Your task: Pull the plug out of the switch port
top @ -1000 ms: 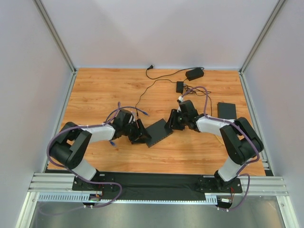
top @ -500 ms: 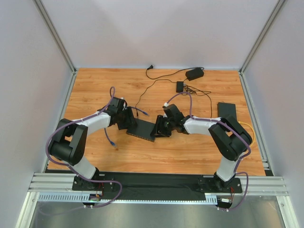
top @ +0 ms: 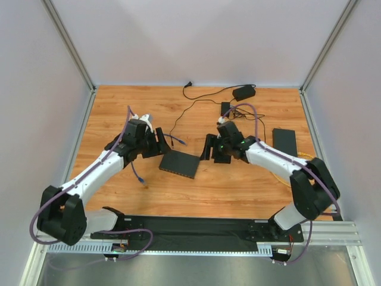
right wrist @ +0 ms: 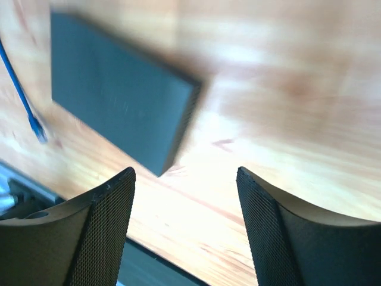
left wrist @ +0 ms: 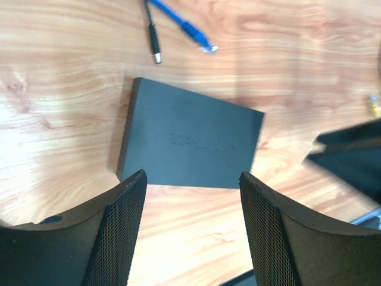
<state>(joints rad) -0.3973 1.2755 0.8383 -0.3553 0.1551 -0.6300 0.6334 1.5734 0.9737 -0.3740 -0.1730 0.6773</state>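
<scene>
Black flat oblong switch box (top: 180,163), edges free, sits between wide left jaws and wide right jaws; blue cable plug (left wrist: 196,36) lies apart.

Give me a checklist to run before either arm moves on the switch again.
1. Left gripper open and empty: ok.
2. Right gripper open and empty: ok.
3. Switch flat on the table, touched by neither gripper: ok.
4. Blue plug out of the switch, lying loose beside it: ok.
5. Black plug apart from the switch: ok.
6. Socket row empty: ok.
</scene>
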